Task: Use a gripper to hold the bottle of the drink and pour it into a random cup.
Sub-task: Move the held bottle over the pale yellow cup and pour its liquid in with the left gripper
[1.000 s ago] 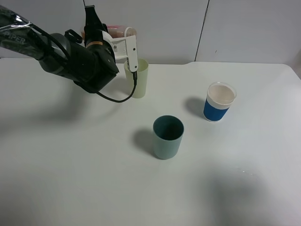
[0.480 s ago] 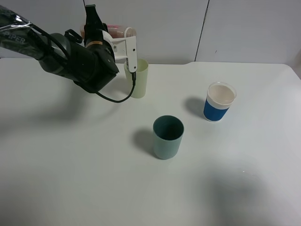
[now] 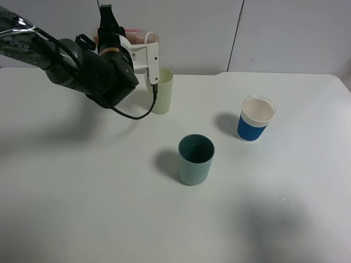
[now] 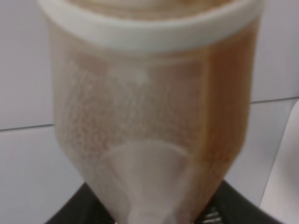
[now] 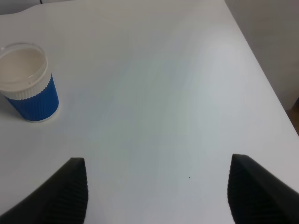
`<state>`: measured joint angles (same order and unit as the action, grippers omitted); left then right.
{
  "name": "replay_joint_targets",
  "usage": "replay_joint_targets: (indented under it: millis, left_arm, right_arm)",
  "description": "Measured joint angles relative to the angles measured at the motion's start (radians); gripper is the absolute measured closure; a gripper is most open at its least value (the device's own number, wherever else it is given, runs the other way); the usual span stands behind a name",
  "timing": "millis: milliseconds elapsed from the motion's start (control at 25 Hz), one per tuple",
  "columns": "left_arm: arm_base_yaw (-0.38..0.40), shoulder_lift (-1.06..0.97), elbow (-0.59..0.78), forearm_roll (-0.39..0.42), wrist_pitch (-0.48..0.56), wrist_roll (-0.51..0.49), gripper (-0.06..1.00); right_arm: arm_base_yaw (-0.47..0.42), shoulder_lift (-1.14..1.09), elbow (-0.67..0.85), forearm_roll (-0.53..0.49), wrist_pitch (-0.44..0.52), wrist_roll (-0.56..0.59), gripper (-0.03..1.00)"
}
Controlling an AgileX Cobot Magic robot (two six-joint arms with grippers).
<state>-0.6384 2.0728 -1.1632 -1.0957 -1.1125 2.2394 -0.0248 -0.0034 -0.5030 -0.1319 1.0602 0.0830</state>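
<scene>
Probably light yet squashable and slick, the bottle [image 4: 154, 116] suits a gentle mid-body hold, and the left gripper [image 3: 147, 53] is closed on it.

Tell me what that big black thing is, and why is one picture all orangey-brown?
The big black thing is a robot arm. At its end is the left gripper, with black jaws that pinch like fingers. The wide picture comes from a camera mounted high above the table. The other two come from little cameras on each arm's wrist. The orangey-brown picture is the left wrist camera looking very closely at the bottle that the gripper is shut on. The colour is the drink inside. From above, the bottle is held up in the air beside the pale yellow-green cup. I can see no stream pouring. A teal cup and a blue cup stand on the table too. The right gripper is open and holds nothing.
</scene>
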Motion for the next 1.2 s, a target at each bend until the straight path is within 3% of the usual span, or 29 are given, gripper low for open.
replay_joint_targets:
  millis: [1200]
  left_arm:
    - [0.0, 0.0, 0.0, 0.027, -0.033, 0.009, 0.58]
  right_arm:
    - [0.0, 0.0, 0.0, 0.0, 0.0, 0.0, 0.33]
